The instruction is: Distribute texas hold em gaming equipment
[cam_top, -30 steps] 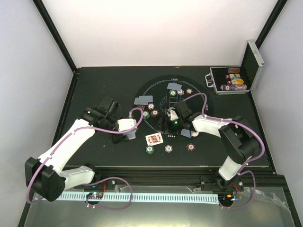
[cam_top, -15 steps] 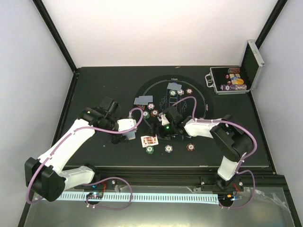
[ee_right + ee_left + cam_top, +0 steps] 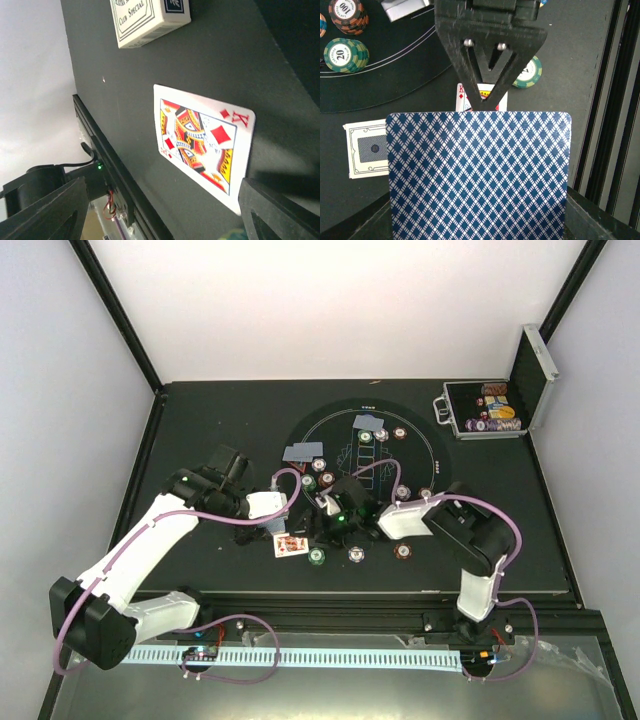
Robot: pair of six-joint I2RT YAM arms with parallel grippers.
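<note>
A face-up king of diamonds (image 3: pixel 290 545) (image 3: pixel 205 145) lies flat on the black table, left of the felt circle. My right gripper (image 3: pixel 315 528) (image 3: pixel 165 215) hangs over it, open, with one finger's tip (image 3: pixel 483 100) at the card's edge. My left gripper (image 3: pixel 272 524) is shut on blue diamond-backed playing cards (image 3: pixel 477 175), held flat just left of the king. Two grey-blue card piles (image 3: pixel 303 452) (image 3: pixel 369 421) lie on the felt. Small chips (image 3: pixel 316 557) (image 3: pixel 356 554) (image 3: pixel 402 550) sit along its near rim, others (image 3: pixel 327 479) (image 3: pixel 340 52) further in.
A white card box (image 3: pixel 367 150) (image 3: pixel 150 20) lies flat beside the king. The open silver-edged case (image 3: pixel 490 410) with coloured chips stands at the back right. The table's black front rail (image 3: pixel 115 185) runs close to the king card.
The king of diamonds has slid left and slightly nearer the front edge, off the felt's rim, with my right gripper moving left over it. The left arm has barely moved.
</note>
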